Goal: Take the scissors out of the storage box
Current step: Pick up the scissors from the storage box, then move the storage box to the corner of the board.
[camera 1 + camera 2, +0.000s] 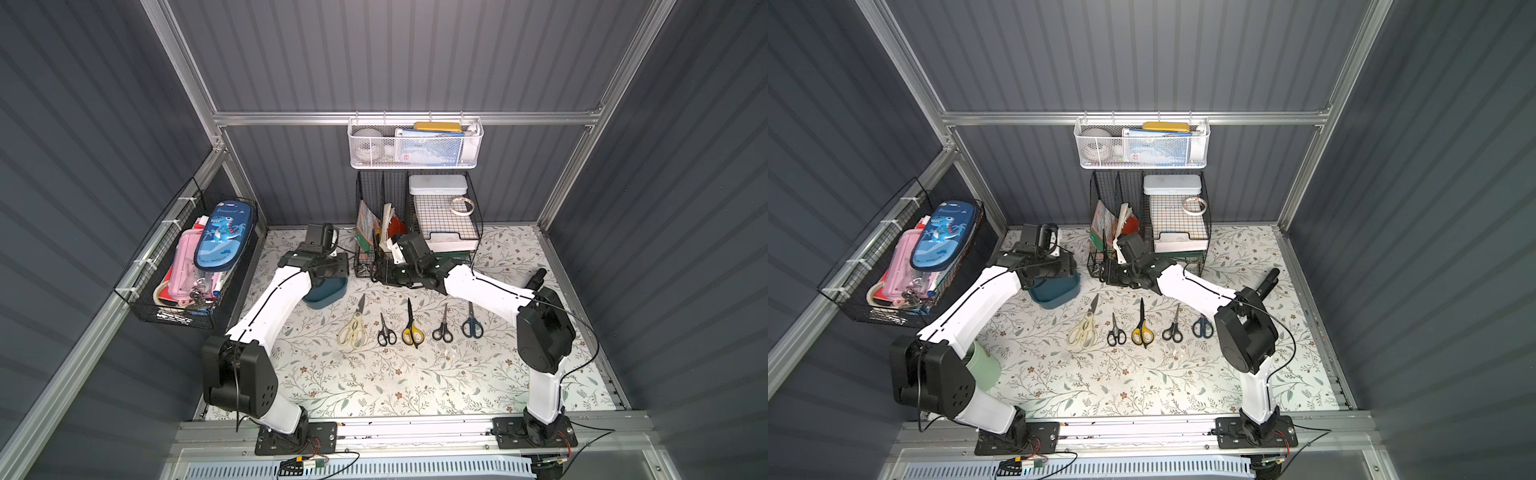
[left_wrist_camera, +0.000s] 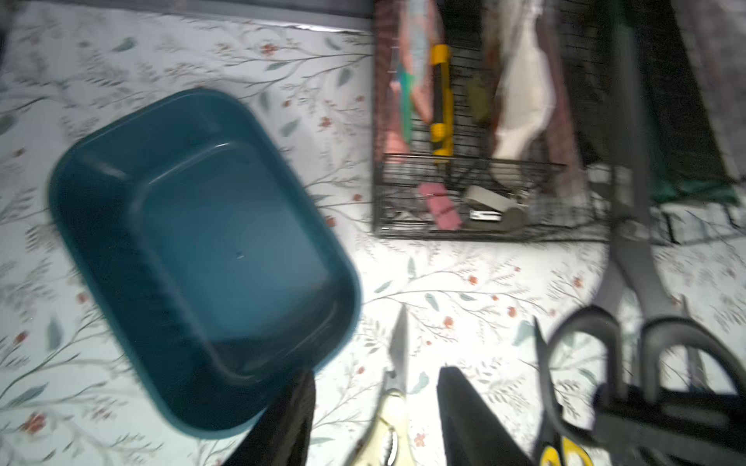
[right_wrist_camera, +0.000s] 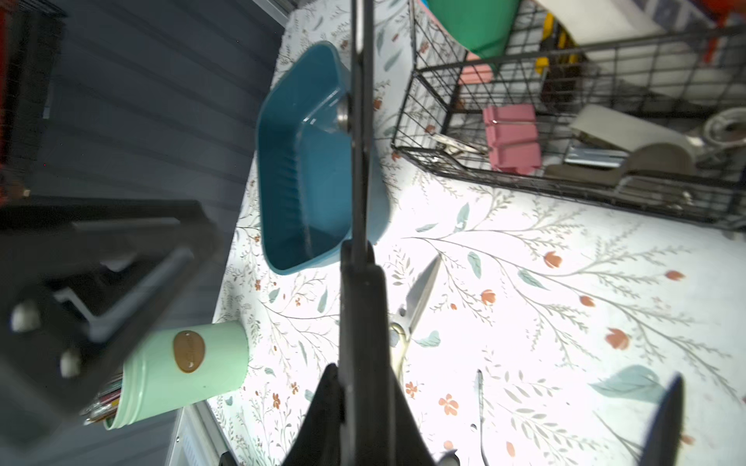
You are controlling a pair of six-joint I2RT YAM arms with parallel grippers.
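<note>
The teal storage box (image 2: 226, 250) lies empty on the floral mat, under my left wrist in both top views (image 1: 330, 296) (image 1: 1057, 293). My left gripper (image 2: 375, 407) stands open beside the box, over the cream-handled scissors (image 1: 353, 328). Next to that pair lie small black-handled scissors (image 1: 386, 330), yellow-and-black ones (image 1: 412, 328), another small black pair (image 1: 442, 328) and a blue pair (image 1: 472, 322), all in a row. My right gripper (image 3: 363, 383) is shut on dark-handled scissors (image 3: 361, 161), held in the air with the blades pointing away from it, just right of the box.
Black wire baskets (image 1: 415, 224) full of stationery stand right behind my right gripper. A mint green cup (image 3: 181, 371) stands by the left arm's base. A wire basket (image 1: 191, 266) with pencil cases hangs on the left wall, and a white mesh basket (image 1: 415, 143) on the back rail.
</note>
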